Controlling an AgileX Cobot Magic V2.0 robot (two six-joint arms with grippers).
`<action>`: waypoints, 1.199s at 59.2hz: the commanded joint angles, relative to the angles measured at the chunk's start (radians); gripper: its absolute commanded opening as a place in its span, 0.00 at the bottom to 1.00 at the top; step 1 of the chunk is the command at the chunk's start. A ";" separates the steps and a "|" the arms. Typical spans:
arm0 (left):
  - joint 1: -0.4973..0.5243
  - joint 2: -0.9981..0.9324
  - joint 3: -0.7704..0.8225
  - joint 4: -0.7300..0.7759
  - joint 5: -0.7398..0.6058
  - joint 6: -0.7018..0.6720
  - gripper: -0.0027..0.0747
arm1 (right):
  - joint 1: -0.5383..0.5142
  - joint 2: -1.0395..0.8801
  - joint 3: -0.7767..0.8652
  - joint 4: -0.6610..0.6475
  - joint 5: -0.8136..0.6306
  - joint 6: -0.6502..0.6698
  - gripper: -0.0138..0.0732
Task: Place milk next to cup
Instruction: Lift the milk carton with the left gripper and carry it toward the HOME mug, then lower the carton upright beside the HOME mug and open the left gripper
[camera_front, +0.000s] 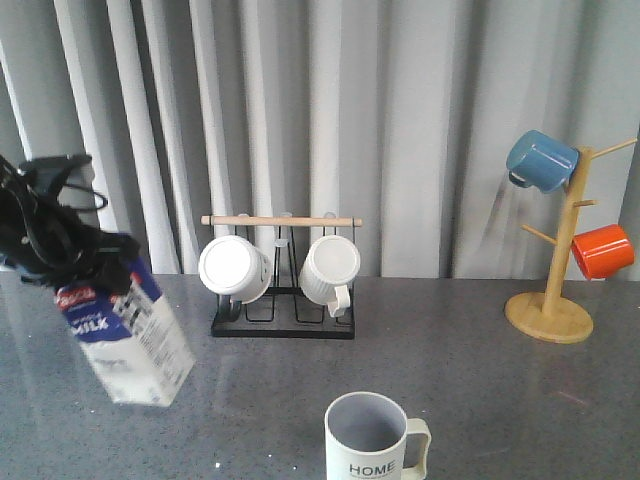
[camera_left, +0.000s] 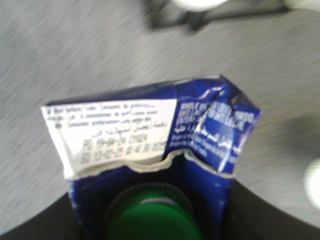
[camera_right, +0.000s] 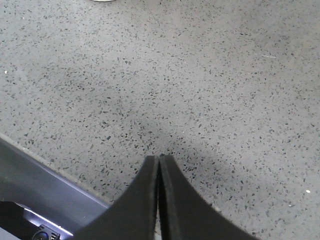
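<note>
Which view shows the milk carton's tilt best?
Front view: the milk shows nearly whole, leaning with its top toward the left gripper, left of the cup. Left wrist view shows only its creased gable top and green cap, blurred. Right wrist view shows none of it.

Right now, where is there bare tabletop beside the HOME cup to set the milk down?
Bare grey table lies left of the cup, between it and the tilted milk in the left gripper. More bare surface lies right of the cup, before the wooden mug tree. It is crowded behind, at the mug rack.
</note>
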 joint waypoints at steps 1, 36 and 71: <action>-0.011 -0.083 -0.097 -0.242 -0.013 0.067 0.02 | 0.000 -0.003 -0.028 -0.004 -0.055 0.000 0.15; -0.241 -0.015 -0.141 -0.071 -0.012 0.018 0.02 | 0.000 -0.003 -0.028 0.016 -0.054 0.000 0.15; -0.291 0.122 -0.141 -0.064 -0.012 0.011 0.03 | 0.000 -0.003 -0.028 0.022 -0.053 0.000 0.15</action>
